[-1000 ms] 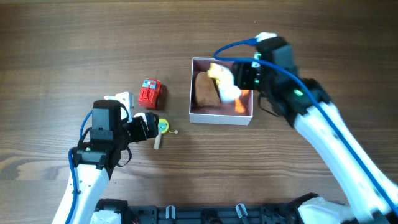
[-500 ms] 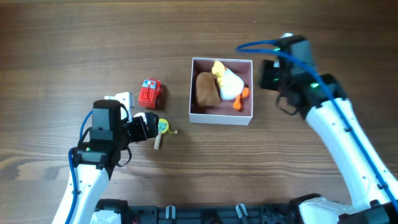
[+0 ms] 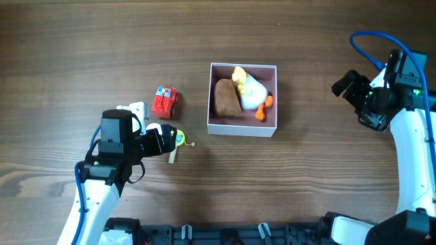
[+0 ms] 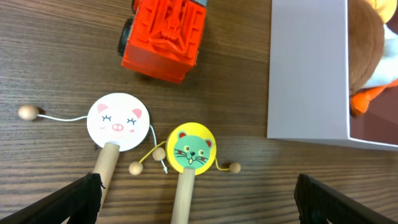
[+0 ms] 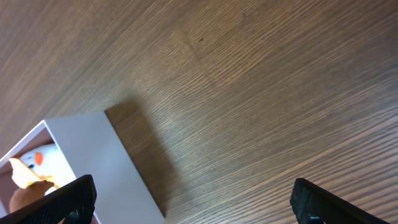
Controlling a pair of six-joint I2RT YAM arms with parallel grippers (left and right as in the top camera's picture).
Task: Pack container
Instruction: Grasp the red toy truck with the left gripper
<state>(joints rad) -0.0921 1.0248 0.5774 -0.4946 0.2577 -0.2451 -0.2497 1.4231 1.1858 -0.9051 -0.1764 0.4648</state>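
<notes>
The container point(image 3: 242, 129), a white-walled box with a pink inside, sits at mid-table and holds a brown plush point(image 3: 226, 97) and a white-and-yellow duck plush point(image 3: 251, 92). My right gripper point(image 3: 347, 85) hangs open and empty well to the right of the box. Its wrist view shows the box's outer wall point(image 5: 118, 168) beside bare wood. My left gripper point(image 3: 165, 139) stands open over the handles of a yellow cat drum point(image 4: 191, 147) and a pink pig drum point(image 4: 118, 120), touching neither. A red toy truck point(image 4: 163, 37) lies just beyond them.
The truck point(image 3: 164, 101) and the cat drum point(image 3: 179, 139) lie left of the box, a short gap away. The box's near wall point(image 4: 308, 68) fills the right of the left wrist view. Wood tabletop surrounds everything.
My right gripper has opened, left the duck plush in the box and pulled away to the right. The left arm has not moved.
</notes>
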